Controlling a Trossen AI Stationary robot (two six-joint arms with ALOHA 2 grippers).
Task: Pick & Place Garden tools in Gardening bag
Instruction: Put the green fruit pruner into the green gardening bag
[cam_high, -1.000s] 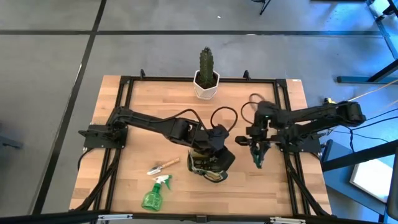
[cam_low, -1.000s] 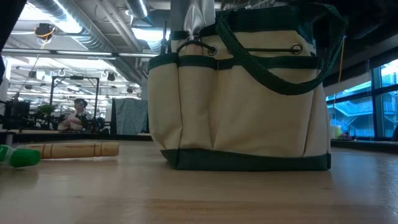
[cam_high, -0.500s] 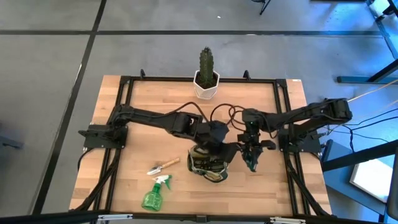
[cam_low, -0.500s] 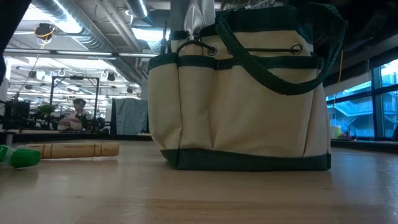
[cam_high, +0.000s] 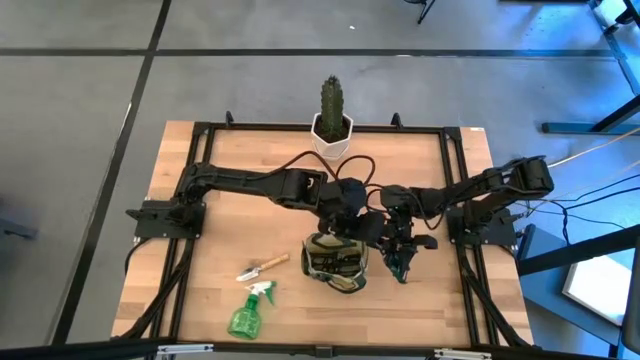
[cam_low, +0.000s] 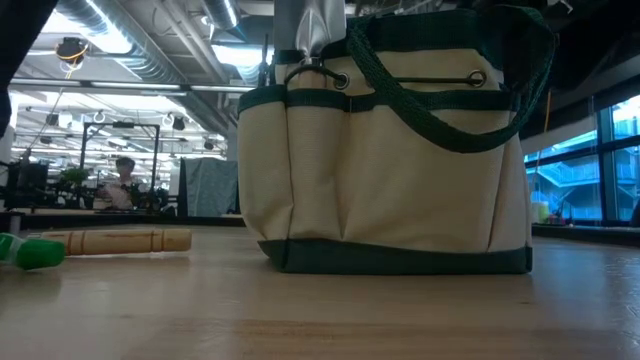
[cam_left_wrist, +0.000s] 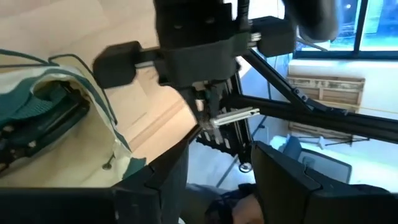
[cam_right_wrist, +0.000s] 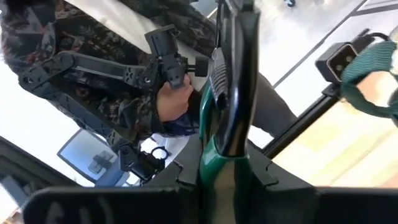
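Note:
The olive and tan gardening bag (cam_high: 335, 265) stands upright on the table, and it fills the low view (cam_low: 385, 150). My right gripper (cam_high: 402, 262) is just right of the bag, shut on dark green-handled pruning shears (cam_right_wrist: 227, 93). My left gripper (cam_high: 352, 212) hovers open and empty over the bag's far rim, and the rim shows in the left wrist view (cam_left_wrist: 56, 118). A wooden-handled trowel (cam_high: 262, 267) and the green spray bottle (cam_high: 248, 310) lie flat on the table left of the bag. My right gripper pinches the shears' green handles (cam_right_wrist: 217, 158) between its two fingers. The shears run on forward past the fingertips, along the fingers. They are lifted clear of the table, beside the bag's right side.
A cactus in a white pot (cam_high: 332, 125) stands at the table's far edge. A silver tool tip (cam_low: 315, 25) sticks up from the bag. A person (cam_right_wrist: 112, 37) shows beyond the table in the right wrist view. Bare wood lies near and right of the bag.
My right gripper has lowered the shears beside the bag. My left gripper has drawn back toward the far edge, from over the bag's middle to its far rim. The bag has stayed put.

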